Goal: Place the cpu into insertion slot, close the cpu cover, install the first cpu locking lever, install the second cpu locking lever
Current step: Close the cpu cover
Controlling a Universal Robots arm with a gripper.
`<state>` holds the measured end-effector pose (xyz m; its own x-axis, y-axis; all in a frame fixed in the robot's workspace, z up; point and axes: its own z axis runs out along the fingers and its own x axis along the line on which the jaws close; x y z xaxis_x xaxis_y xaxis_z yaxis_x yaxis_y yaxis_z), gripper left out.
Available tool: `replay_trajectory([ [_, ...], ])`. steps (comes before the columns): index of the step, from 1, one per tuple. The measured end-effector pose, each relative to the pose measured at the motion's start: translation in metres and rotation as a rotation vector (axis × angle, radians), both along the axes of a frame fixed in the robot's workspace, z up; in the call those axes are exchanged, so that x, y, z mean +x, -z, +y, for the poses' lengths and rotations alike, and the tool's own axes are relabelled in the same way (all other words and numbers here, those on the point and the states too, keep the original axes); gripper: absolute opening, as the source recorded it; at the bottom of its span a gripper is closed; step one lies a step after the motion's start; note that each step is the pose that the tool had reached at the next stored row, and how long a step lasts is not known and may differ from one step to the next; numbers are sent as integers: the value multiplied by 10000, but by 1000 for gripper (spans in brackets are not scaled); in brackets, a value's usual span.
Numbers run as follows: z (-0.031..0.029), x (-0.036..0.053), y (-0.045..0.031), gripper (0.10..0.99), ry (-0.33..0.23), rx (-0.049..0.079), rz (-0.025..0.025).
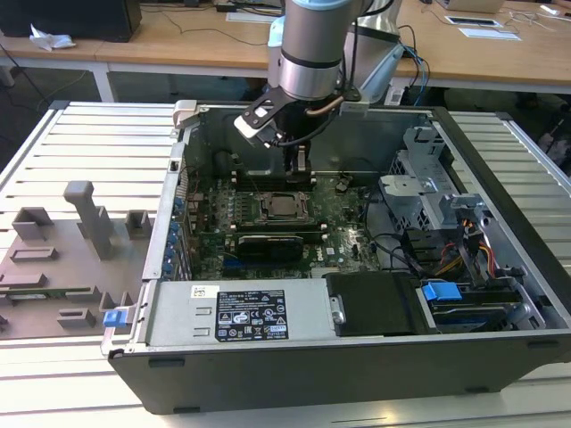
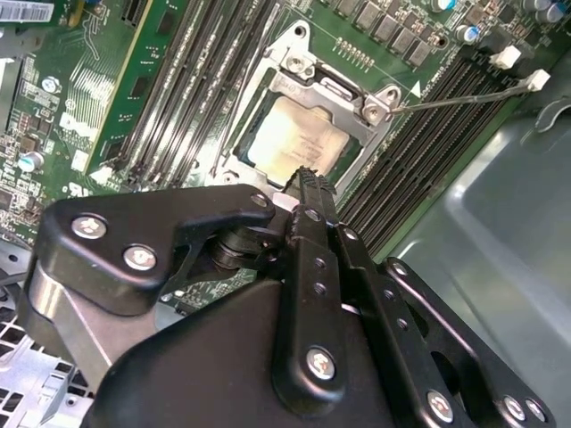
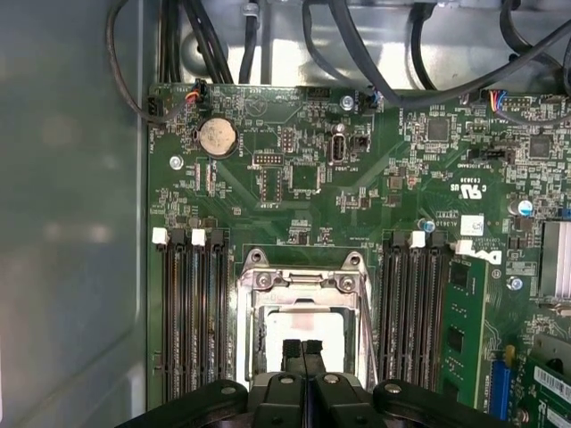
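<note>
Hovering with jaws pinched together and empty just above cpu (image 2: pixel 297 143) seated under lowered cover (image 2: pixel 284 67), lever (image 2: pixel 464 94) seemingly unlatched.

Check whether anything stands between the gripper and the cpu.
Nothing visible does. The gripper hangs just above the cpu, which lies in the insertion slot; the cpu cover frames it, its window leaving the metal top bare.

My gripper (image 3: pixel 300 349), fingertips together, hangs just above the cpu cover (image 3: pixel 303 281). Low memory slots (image 3: pixel 192 303) flank it on both sides. One locking lever (image 2: pixel 464 94) juts across them. The case wall (image 3: pixel 71 223) stands near, and cables (image 3: pixel 268 36) crowd beyond the board (image 3: pixel 375 205). Room overhead is open.
</note>
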<state>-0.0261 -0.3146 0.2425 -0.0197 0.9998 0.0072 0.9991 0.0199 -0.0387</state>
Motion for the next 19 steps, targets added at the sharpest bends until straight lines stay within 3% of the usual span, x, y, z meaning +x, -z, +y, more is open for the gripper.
replay_trajectory([
  [19, 0, -117, 21, 106, 0, 1, 0],
])
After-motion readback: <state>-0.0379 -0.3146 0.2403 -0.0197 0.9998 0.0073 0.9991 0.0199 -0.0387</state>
